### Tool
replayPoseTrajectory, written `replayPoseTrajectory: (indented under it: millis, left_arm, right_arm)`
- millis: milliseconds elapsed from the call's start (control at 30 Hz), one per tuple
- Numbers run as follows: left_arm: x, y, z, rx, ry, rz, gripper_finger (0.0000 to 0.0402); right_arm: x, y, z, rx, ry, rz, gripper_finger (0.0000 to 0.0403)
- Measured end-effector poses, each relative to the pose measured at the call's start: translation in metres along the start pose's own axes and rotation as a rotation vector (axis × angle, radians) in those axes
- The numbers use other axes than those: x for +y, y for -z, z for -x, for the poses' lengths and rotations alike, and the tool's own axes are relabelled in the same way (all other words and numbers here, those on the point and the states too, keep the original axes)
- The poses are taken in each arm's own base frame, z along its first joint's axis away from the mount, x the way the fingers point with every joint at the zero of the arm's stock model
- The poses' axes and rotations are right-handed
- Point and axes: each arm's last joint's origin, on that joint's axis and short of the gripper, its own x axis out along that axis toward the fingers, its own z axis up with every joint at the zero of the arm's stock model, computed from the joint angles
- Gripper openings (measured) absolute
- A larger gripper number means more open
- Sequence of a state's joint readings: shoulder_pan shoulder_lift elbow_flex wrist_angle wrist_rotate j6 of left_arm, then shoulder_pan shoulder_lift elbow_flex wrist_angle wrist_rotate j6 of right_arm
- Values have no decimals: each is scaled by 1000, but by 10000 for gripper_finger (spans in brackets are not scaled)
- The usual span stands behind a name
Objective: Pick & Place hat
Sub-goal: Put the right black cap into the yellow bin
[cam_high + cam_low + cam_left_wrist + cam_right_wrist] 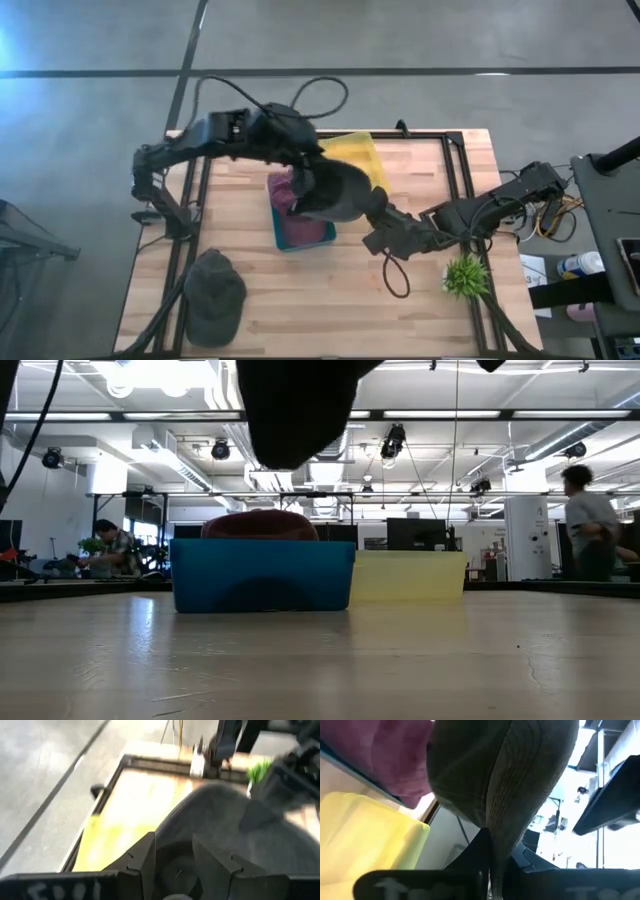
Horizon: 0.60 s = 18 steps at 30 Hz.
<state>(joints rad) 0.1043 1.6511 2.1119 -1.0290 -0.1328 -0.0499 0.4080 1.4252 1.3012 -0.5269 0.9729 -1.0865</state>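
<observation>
A dark grey hat [340,190] hangs in the air over the blue bin [280,238], between my two grippers. In the low view it is the dark mass [290,410] above the bin [260,575]. My left gripper [172,842] reaches in from the table's left, its fingers standing apart with the hat just beyond them. My right gripper [490,845] comes from the right [378,222] and is shut on the hat's edge. A maroon hat [260,525] lies in the blue bin. Another dark hat [213,295] lies flat on the table at the near left. My left gripper comes from the table's left and slants down. The grey hat bulges out beyond the fingertips, clear of the bin. Which part of it, if any, is between the two fingers cannot be told. My right gripper pinches a fold of the hat's ribbed edge [496,827] between its two shut fingers. It comes from the table's right, close to level. The hat rises above the fingers in this view and is clear of the table.
A yellow bin [355,155] stands just behind the blue one [408,575]. A small green plant [465,275] stands at the near right. A loose cable loop [397,280] lies by the right arm. People are in the room beyond the table.
</observation>
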Motion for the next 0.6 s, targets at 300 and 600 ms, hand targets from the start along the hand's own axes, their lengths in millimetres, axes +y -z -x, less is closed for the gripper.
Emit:
replayPoseTrajectory:
  millis: [300, 600]
  left_arm:
    - [8, 6, 37, 108, -75, -12, 126]
    - [30, 47, 43, 364, -406, 5, 126]
  right_arm:
    - [-2, 2, -1, 22, 14, -26, 13]
    - [-10, 11, 8, 80, 71, -53, 13]
